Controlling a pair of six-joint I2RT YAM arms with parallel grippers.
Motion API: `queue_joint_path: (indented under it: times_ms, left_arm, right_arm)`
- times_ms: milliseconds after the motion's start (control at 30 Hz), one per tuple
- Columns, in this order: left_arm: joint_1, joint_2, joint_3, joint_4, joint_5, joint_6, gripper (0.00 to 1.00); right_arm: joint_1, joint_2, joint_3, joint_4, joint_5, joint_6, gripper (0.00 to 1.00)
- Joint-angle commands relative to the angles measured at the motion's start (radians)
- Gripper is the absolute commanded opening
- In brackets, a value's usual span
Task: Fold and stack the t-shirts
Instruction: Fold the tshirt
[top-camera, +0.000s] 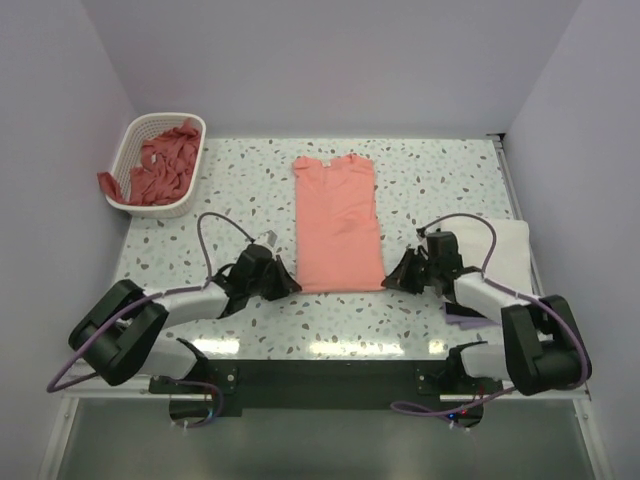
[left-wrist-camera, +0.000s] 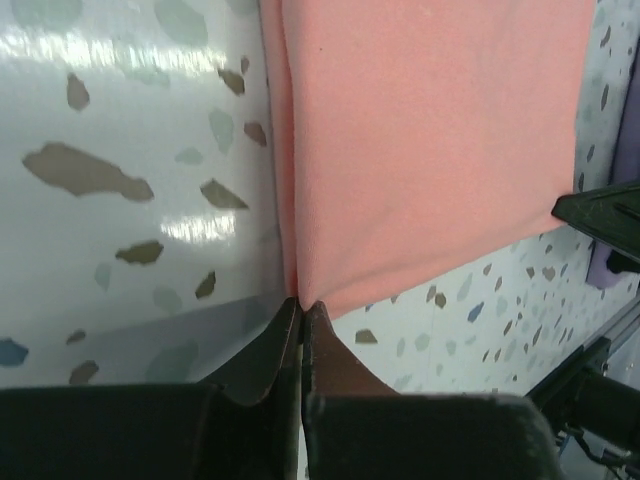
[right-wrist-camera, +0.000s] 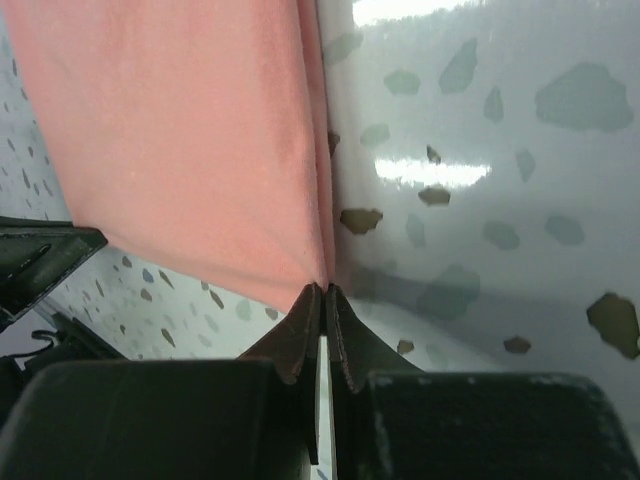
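We have one pink t-shirt (top-camera: 338, 222) mid-desk (top-camera: 440, 180) with sides folded in, left claw (top-camera: 294, 285) and right claw (top-camera: 389, 281) pinched shut on its near corners; the crosswise fold, stacking by the white t-shirt (top-camera: 510, 245) and the basket's (top-camera: 135, 128) crumpled shirts (top-camera: 162, 170) are left, we judge.

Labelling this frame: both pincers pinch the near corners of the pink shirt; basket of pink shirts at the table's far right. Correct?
No: the basket is at the table's far left, as the top view shows. The rest holds: the left pincer and right pincer are each shut on a near corner of the pink shirt.
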Motion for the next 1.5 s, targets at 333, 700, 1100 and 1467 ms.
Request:
queue_joint_path:
  times_ms: [333,700,1100,1467]
  left_arm:
    - [-0.252,-0.521,-0.216,-0.327,-0.087,-0.161,0.00]
    - [-0.331,-0.818,-0.157,-0.559,-0.168,-0.192,0.00]
    - [-0.328,-0.701,0.101,-0.622,-0.271,-0.125,0.00]
    - [-0.113,-0.391,0.402,-0.533,-0.122,0.082,0.00]
  right_arm:
    - [0.015,-0.703,-0.184,-0.493,-0.107,0.009,0.00]
    - [0.016,-0.944,-0.063,-0.814,-0.073,-0.017,0.00]
    - [0.017,-0.715,0.211,-0.744,-0.016,-0.051,0.00]
    - [0.014,-0.422,0.398,-0.488,0.013,-0.014,0.00]
